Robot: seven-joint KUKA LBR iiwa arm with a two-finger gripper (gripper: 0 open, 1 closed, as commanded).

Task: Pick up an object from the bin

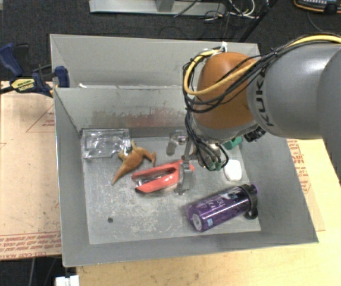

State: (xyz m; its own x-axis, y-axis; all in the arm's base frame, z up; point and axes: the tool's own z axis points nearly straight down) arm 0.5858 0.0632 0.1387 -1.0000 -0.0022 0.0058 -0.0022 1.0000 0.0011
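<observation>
My gripper hangs low in the middle of the bin, under the orange wrist cover. Its two metal fingers stand apart, one toward the back wall and one at the right end of a flat red plastic thing. That red thing lies on the bin floor, stretching left from the lower finger and not clamped between the two. An orange-brown toy animal lies just left of it. A purple bottle with a black cap lies on its side below and right of the gripper.
A clear plastic piece sits at the back left of the floor. A small white thing and a green thing lie right of the gripper, partly under the arm. The front left floor is bare.
</observation>
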